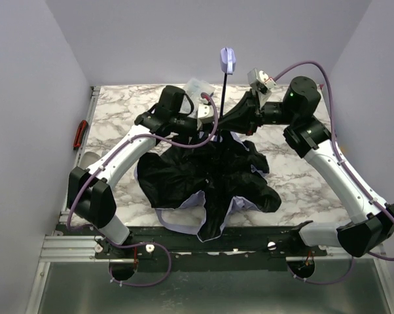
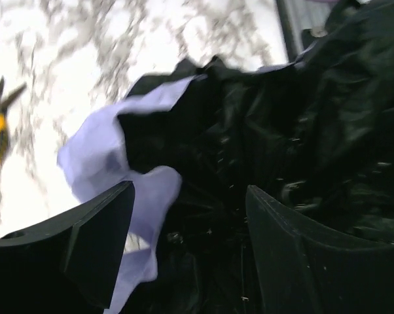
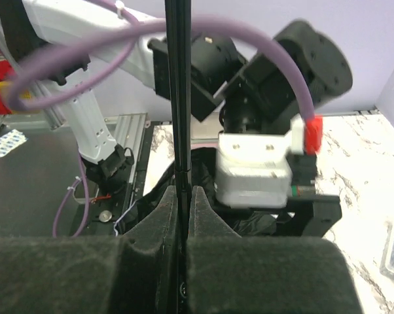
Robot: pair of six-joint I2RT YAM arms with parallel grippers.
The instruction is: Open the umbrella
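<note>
Pinching the thin black shaft (image 3: 177, 85) in my right gripper (image 3: 182, 196), jaws pressed tight on it, I judge the umbrella (image 1: 203, 176) light: a stiff, slick rod over limp, crumpled cloth that offers no firm hold. It sits mid-table (image 1: 295, 170), black lining up, its lavender knob (image 1: 228, 60) topping the shaft toward the far side. My left gripper (image 2: 190, 190) hovers spread apart over the canopy (image 2: 302, 118), holding nothing. Better to grip the rod, I reckon — not the fabric. One umbrella, one shaft, one knob — two grippers.
</note>
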